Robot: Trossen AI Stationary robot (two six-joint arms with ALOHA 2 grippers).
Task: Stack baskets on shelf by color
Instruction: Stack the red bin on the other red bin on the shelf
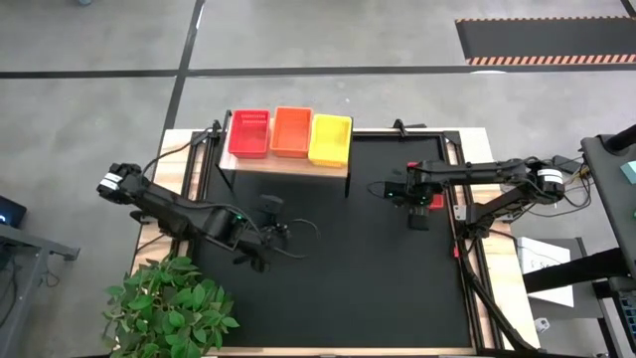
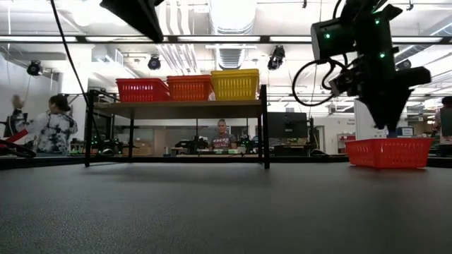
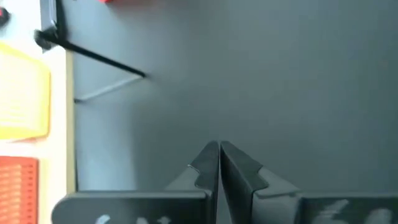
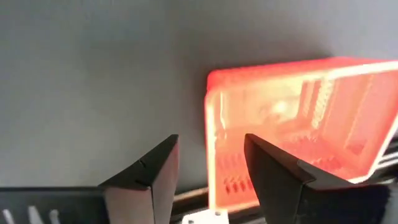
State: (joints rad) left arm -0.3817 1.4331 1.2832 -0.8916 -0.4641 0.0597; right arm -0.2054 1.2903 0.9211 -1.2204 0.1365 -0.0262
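Note:
Three baskets stand side by side on the wooden shelf (image 1: 298,165) at the far side of the black mat: red (image 1: 248,132), orange (image 1: 291,130) and yellow (image 1: 330,139). Another red basket (image 2: 390,152) rests by its bottom on the mat at the right. My right gripper (image 4: 211,168) is open and points down over that basket's end; one finger (image 4: 149,180) is outside the end wall (image 4: 211,124) and the other (image 4: 277,174) over the inside. My left gripper (image 3: 219,152) is shut with nothing in it, over bare mat near the shelf's front.
A green plant (image 1: 169,308) stands at the mat's near left corner. The shelf's thin black legs (image 2: 265,134) rise from the mat. Bare mat (image 1: 348,278) lies between the arms and toward the near edge. People (image 2: 49,130) are in the room beyond.

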